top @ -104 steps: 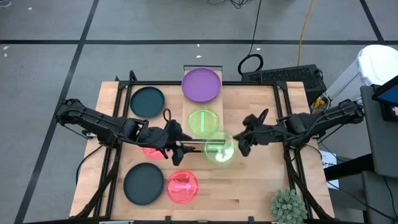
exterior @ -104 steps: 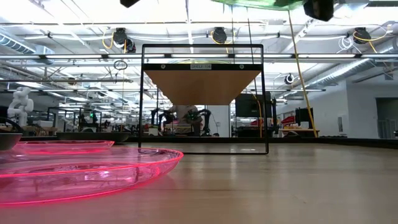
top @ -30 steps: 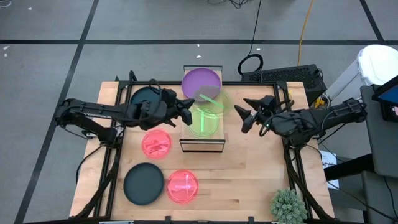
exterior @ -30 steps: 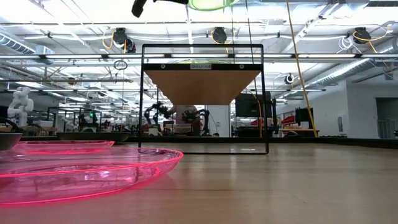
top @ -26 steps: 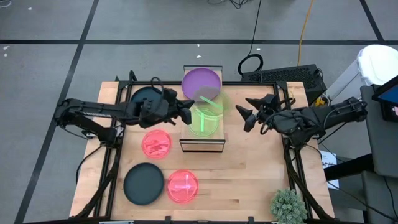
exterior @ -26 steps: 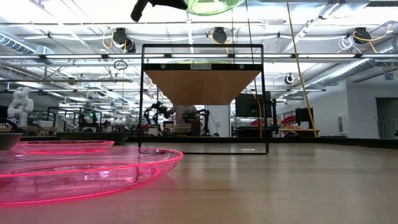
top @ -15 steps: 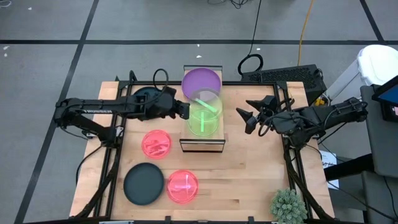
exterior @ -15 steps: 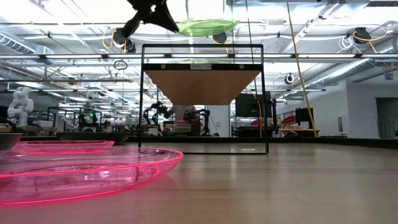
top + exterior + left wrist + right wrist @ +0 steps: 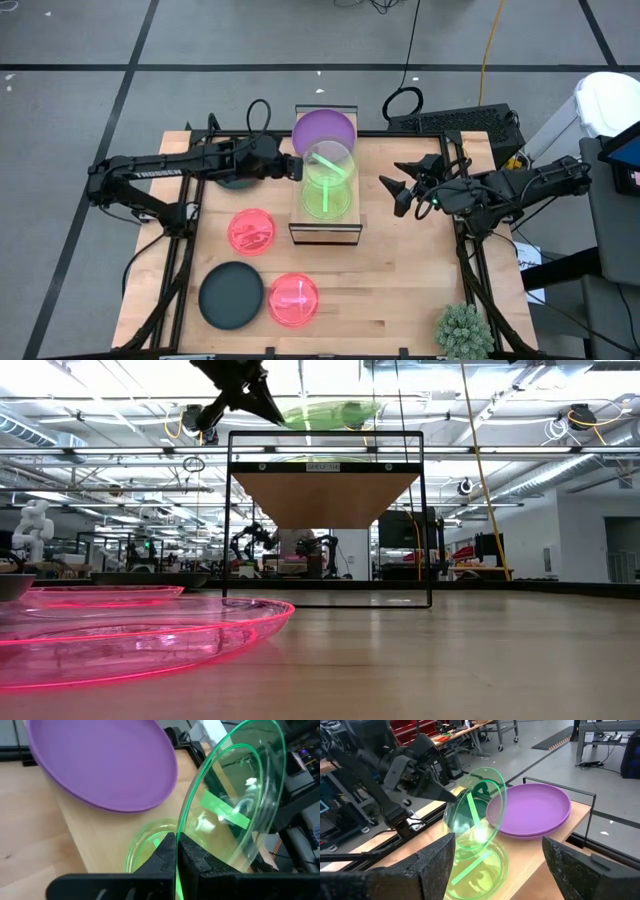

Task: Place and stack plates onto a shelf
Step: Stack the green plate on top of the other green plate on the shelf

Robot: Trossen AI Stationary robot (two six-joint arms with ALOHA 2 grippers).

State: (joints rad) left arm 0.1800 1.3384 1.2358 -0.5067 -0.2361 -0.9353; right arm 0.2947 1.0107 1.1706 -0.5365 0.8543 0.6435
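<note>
My left gripper (image 9: 297, 168) is shut on a translucent green plate (image 9: 330, 165), which hangs just above the shelf (image 9: 325, 231). The low view shows that plate (image 9: 330, 412) over the shelf's black frame (image 9: 325, 435). Under it a second green plate (image 9: 326, 200) lies flat on the wood top. A purple plate (image 9: 324, 133) sits on the shelf's far end. My right gripper (image 9: 395, 190) stands open to the right of the shelf, with nothing between its fingers. My left gripper pinches the green plate's rim (image 9: 181, 832) between its two fingers, on the side of the plate toward the table's left. The fingers slant down from the left. The plate is lifted clear, a little tilted, above the green plate on the shelf (image 9: 145, 845).
Two pink plates (image 9: 251, 230) (image 9: 293, 299) and a dark plate (image 9: 231, 295) lie on the table's near left. Another dark plate (image 9: 222, 181) is mostly hidden under my left arm. A small green plant (image 9: 463, 330) stands at the near right corner.
My left gripper has gone toward the table's far edge and is now shut on the green plate. The plate has come across from over the table's middle to just over the shelf's top, above the other green plate.
</note>
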